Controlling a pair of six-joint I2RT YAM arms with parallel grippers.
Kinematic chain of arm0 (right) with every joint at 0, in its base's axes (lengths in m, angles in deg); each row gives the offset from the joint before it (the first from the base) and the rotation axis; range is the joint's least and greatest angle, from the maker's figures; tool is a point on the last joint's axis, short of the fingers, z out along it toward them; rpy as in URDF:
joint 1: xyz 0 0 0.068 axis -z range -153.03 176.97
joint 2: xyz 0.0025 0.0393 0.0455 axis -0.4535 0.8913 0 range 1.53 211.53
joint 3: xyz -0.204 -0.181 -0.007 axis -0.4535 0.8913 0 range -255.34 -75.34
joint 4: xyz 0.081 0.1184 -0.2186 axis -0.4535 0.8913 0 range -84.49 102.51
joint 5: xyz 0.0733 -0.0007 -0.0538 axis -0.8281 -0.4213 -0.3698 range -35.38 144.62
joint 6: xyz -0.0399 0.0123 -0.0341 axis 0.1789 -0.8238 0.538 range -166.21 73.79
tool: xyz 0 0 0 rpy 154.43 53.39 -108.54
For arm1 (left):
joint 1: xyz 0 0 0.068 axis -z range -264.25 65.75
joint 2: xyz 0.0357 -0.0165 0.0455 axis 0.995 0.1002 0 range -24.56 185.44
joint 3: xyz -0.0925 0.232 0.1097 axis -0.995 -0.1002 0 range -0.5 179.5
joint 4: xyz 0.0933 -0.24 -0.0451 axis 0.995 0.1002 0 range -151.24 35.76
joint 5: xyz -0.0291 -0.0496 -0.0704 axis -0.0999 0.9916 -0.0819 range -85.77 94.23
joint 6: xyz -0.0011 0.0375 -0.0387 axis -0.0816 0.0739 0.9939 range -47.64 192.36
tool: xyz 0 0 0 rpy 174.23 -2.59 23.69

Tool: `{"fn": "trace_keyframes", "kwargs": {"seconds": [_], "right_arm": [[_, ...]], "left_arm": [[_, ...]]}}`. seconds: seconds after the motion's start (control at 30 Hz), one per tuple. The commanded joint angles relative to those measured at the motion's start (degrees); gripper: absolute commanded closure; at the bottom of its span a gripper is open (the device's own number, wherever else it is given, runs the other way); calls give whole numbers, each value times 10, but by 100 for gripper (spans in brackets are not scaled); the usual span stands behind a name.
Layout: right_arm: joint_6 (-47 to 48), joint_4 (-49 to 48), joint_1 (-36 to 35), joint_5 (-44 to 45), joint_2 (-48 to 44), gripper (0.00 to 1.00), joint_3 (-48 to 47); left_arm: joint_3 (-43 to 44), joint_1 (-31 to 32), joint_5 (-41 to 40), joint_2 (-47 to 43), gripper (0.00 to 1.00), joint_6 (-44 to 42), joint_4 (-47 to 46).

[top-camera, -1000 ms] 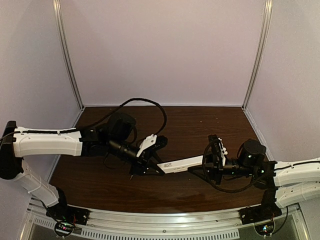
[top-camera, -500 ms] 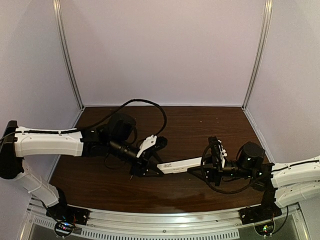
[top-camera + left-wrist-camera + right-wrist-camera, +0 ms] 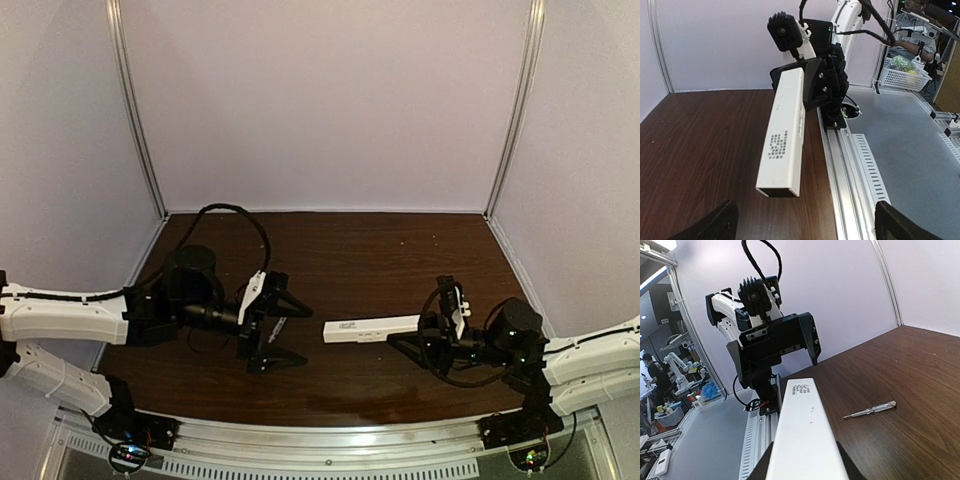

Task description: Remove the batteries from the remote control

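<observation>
Right gripper [image 3: 422, 338] clamped on one end of the remote control [image 3: 365, 329]; left gripper [image 3: 300, 337], fingers spread wide, just off its other end

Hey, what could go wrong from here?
The right gripper holds the remote by one end only; the long free end could sag or slip.
The left gripper stands open, apart from it, so nothing would catch it.
The screwdriver lies loose on the table; an arm might knock it.
</observation>
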Motion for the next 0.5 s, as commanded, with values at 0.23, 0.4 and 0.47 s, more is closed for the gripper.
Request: {"fn": "trace_keyframes", "kwargs": {"seconds": [0.23,0.4,0.47], "right_arm": [[-40,-191,1,-48,31,100,-4],[-37,-256,1,-74,72,100,-13],[-40,-294,1,-87,93,100,-17]], "left_arm": [[-67,1,34,-11,8,78,-244],[-62,1,50,22,14,89,-286],[-58,1,54,38,15,91,-299]]}}
